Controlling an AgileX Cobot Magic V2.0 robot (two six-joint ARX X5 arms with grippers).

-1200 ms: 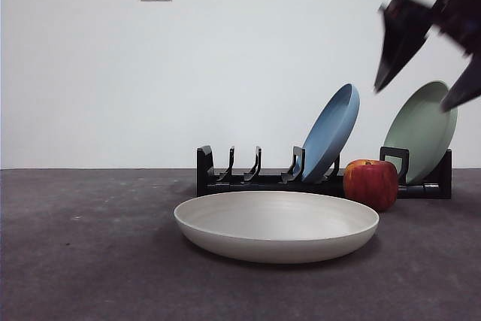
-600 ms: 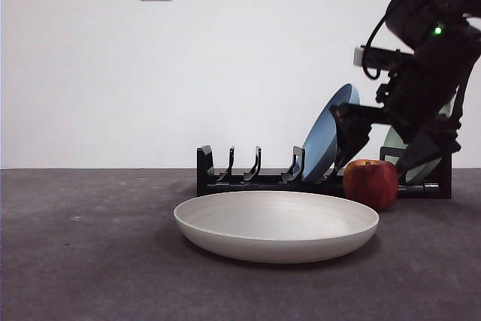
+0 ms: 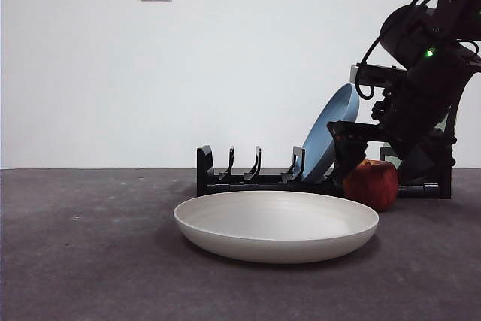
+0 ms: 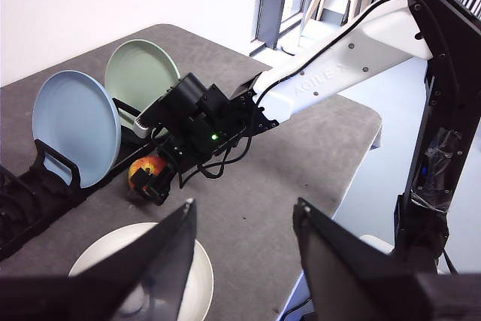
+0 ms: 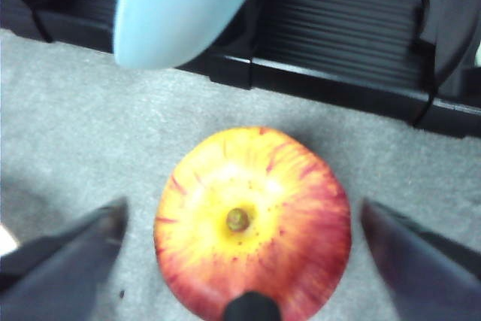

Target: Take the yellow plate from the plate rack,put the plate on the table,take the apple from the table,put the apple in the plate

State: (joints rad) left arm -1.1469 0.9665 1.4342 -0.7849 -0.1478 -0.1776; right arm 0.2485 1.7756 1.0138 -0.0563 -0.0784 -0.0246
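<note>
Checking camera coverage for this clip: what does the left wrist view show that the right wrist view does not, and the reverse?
Only the left wrist view shows the yellow plate flat on the table, the pale green plate in the plate rack, the left gripper open and apart from everything, and the right arm's white link. Only the right wrist view shows the apple's stem dimple and the right gripper open, a jaw on each side. Both show the apple, the blue plate and the rack.

Bare dark grey tabletop (image 5: 68,103) flanks the red-yellow apple (image 5: 252,219) on both sides. The long black plate rack (image 5: 338,43) and leaning blue plate (image 5: 176,5) stand just behind it; the cream shallow plate (image 3: 276,225) lies near in front.
</note>
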